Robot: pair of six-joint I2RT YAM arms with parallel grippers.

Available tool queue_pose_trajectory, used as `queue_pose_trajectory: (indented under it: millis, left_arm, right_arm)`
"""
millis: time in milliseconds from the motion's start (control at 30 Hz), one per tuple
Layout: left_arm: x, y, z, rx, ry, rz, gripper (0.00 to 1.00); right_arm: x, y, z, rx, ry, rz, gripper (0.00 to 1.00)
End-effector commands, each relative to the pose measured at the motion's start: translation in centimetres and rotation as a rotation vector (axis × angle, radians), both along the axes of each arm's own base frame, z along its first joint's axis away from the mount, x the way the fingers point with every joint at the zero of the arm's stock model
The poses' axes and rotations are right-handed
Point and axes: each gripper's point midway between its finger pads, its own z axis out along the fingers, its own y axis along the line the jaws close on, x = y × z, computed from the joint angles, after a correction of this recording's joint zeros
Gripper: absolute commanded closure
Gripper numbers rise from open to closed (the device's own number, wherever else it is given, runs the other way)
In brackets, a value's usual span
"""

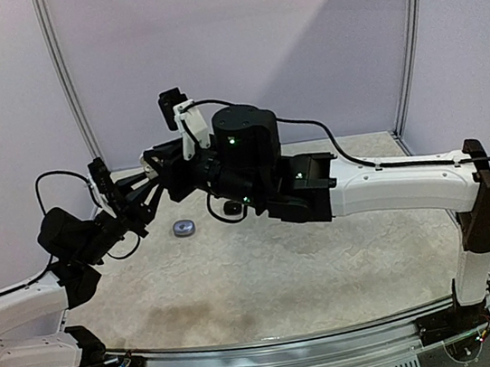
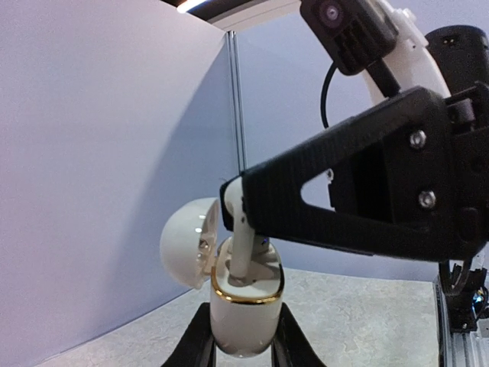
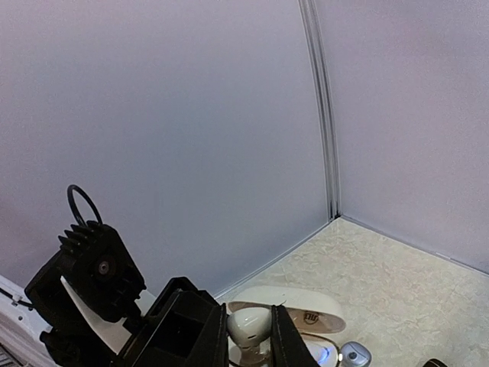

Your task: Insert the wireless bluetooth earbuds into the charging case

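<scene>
- Left wrist view: the left gripper (image 2: 246,340) was clamped on the lower body of the white case (image 2: 243,321), one black finger on each side, holding it upright above the table (image 2: 367,313).
- The lid (image 2: 187,241) hung open to the left, above the gold rim.
- The right gripper (image 2: 237,206) reached in from the right, pinched narrowly on a white stemmed earbud (image 2: 242,248). The stem pointed down into the case's open top. I could not tell whether it was fully seated.
- Right wrist view: the right fingers gripped the earbud's rounded head between them, right over the case and its open lid.
- A gray disc (image 3: 353,353) lay on the table near the case.
- Top view: both grippers met above the table's far left part. The case and earbud were too small and too hidden to make out there.
- The gray disc lay on the table just nearer the bases than the grippers.
</scene>
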Motion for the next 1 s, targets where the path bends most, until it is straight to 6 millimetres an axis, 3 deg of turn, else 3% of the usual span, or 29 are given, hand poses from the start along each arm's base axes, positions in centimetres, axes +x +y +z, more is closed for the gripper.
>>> queue_pose_trajectory:
  millis: [0,400,600,967]
  left_arm:
    - [-0.1,0.1,1.5,-0.034,-0.016,-0.01,1.0]
    - [0.0,0.3,1.6,-0.039,-0.013,-0.002,1.0]
    - [0.0,0.3,1.6,-0.036,-0.015,-0.003,1.0]
    - [-0.5,-0.2,1.5,-0.046,0.03,-0.063,1.0]
  right_arm:
    - [0.0,1.2,-2.5,-0.036,0.029,0.045,1.0]
    - [0.9,0.8,-3.8,-0.074,0.062,0.005,1.0]
    - [1.7,0.8,-5.2,-0.118,0.076,-0.037,0.82]
    - [2.9,-0.3,-6.4,-0.205,0.078,-0.123,0.84]
